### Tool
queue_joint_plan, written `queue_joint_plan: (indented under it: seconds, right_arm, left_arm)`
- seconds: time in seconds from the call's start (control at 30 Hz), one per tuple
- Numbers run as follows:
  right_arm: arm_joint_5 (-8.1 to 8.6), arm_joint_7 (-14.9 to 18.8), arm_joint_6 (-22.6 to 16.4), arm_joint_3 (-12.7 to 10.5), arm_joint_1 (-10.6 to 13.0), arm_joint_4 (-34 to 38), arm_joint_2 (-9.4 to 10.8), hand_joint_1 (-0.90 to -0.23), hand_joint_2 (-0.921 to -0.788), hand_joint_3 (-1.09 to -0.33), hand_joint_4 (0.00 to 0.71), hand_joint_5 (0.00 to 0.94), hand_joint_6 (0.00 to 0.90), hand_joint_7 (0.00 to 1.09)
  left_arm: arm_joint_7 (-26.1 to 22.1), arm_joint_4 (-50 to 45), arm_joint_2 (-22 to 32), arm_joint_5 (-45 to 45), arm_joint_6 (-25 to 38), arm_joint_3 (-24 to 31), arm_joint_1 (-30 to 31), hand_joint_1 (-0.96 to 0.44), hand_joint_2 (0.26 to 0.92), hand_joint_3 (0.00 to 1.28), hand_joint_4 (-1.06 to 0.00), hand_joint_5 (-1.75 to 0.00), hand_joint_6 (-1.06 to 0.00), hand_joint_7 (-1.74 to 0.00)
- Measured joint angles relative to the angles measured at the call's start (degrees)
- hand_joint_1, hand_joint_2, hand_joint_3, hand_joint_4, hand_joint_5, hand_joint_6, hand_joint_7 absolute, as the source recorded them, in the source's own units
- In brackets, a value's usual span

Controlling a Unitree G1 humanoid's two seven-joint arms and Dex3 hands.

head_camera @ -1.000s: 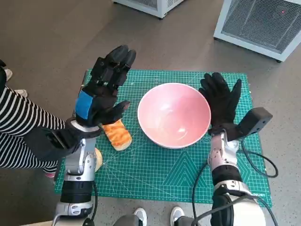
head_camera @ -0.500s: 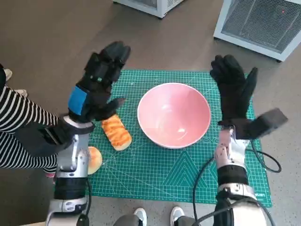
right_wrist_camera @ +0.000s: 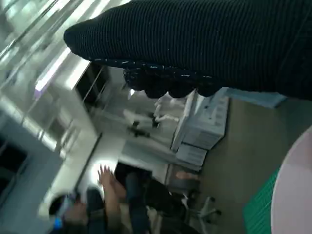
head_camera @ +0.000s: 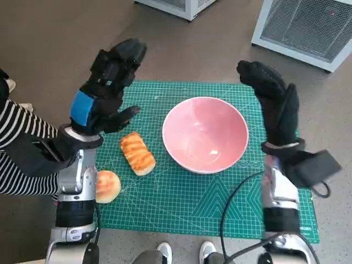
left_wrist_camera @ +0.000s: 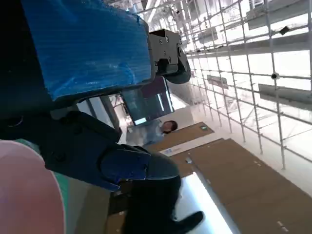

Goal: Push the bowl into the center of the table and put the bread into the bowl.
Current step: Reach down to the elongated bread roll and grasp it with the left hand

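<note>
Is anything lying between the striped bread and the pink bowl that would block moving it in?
Nothing visible does. The bread lies on the green mat just beside the bowl, with only bare mat between them. The round bun sits on the bread's far side from the bowl. The left hand is raised above the bread, holding nothing.

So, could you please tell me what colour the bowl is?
The bowl is pale pink, inside and out; the head view shows it best.

Bread (head_camera: 137, 153) apparently unobstructed just beside bowl (head_camera: 204, 135).
</note>
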Motion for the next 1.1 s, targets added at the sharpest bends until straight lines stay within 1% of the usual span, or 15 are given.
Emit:
queue_joint_plan:
  seconds: [0.1, 0.3, 0.43, 0.47, 0.5, 0.57, 0.6, 0.67, 0.77, 0.9, 0.97, 1.1]
  right_arm:
    - [-0.01, -0.11, 1.82, 0.31, 1.17, -3.59, -0.87, -0.688, -0.921, -0.711, 0.133, 0.023, 0.041, 0.5]
    - [0.03, -0.69, 4.68, 0.81, 3.72, -9.0, -0.92, -0.705, -0.921, -0.701, 0.142, 0.024, 0.049, 0.52]
    - [0.38, -0.82, 5.36, 0.78, 5.08, -10.66, -0.92, -0.708, -0.921, -0.696, 0.15, 0.025, 0.05, 0.52]
    - [0.65, -0.82, 5.48, 0.77, 5.27, -10.87, -0.92, -0.708, -0.921, -0.695, 0.152, 0.025, 0.05, 0.53]
    - [0.77, -0.82, 5.67, 0.74, 5.45, -11.07, -0.93, -0.708, -0.921, -0.694, 0.153, 0.025, 0.05, 0.53]
    - [0.89, -0.82, 5.9, 0.67, 5.62, -11.35, -0.95, -0.708, -0.921, -0.692, 0.156, 0.025, 0.049, 0.53]
    - [0.94, -0.82, 6.01, 0.63, 5.7, -11.5, -0.97, -0.707, -0.921, -0.692, 0.157, 0.026, 0.05, 0.53]
    - [0.98, -0.82, 6.23, 0.52, 5.94, -11.92, -1.01, -0.705, -0.921, -0.691, 0.161, 0.026, 0.052, 0.53]
    - [1.13, -0.82, 6.44, 0.3, 6.4, -12.34, -1.12, -0.703, -0.921, -0.688, 0.163, 0.025, 0.054, 0.53]
    - [1.55, -0.82, 7.03, -0.17, 6.81, -12.58, -1.3, -0.703, -0.921, -0.681, 0.165, 0.023, 0.054, 0.53]
    - [2.12, -0.82, 7.26, -0.26, 6.91, -12.68, -1.3, -0.7, -0.921, -0.678, 0.167, 0.023, 0.055, 0.53]
    - [3.02, -0.82, 7.52, -0.27, 6.97, -12.92, -1.28, -0.694, -0.921, -0.676, 0.168, 0.021, 0.057, 0.52]
  left_arm:
    - [-0.9, 0.01, 1.19, 1.22, -0.94, -0.72, -0.01, -0.64, 0.921, 0.19, -0.13, -0.1, 0.0, -0.65]
    - [-4.17, 0.61, 4.91, 4.61, -3.7, -2.06, -0.91, -0.6, 0.912, 0.16, -0.14, -0.1, 0.0, -0.64]
    - [-7.98, 2.11, 9.28, 7.22, -5.37, -3.37, -3.02, -0.52, 0.827, 0.1, -0.16, -0.1, 0.0, -0.66]
    - [-8.71, 2.44, 10.61, 8.07, -5.51, -3.74, -3.54, -0.47, 0.782, 0.08, -0.17, -0.1, -0.02, -0.66]
    - [-9.49, 2.57, 12.14, 9.38, -5.54, -4.12, -4.08, -0.45, 0.767, 0.07, -0.17, -0.1, -0.03, -0.65]
    - [-10.76, 2.61, 15.39, 12.35, -5.09, -5.13, -5.05, -0.36, 0.719, 0.03, -0.2, -0.06, -0.14, -0.52]
    - [-11.35, 2.44, 17.22, 14.07, -4.49, -5.8, -5.54, -0.33, 0.71, 0.03, -0.21, -0.05, -0.17, -0.47]
    - [-12.71, 1.34, 21.42, 19.01, -1.88, -7.54, -6.62, -0.26, 0.688, 0.01, -0.24, -0.02, -0.3, -0.28]
    - [-13.99, 0.13, 26.13, 24.42, 1.02, -9.56, -7.84, -0.21, 0.676, 0.0, -0.27, -0.01, -0.39, -0.16]
    - [-14.4, -0.32, 29.08, 28.23, 1.34, -11.46, -8.57, -0.19, 0.668, 0.0, -0.29, -0.01, -0.45, -0.1]
    - [-14.49, 0.08, 29.49, 28.92, 0.15, -12.32, -8.62, -0.16, 0.666, 0.0, -0.31, -0.01, -0.47, -0.07]
    - [-15.63, 2.08, 29.56, 29.02, -2.72, -14.15, -8.58, -0.14, 0.666, 0.0, -0.32, -0.01, -0.49, -0.05]
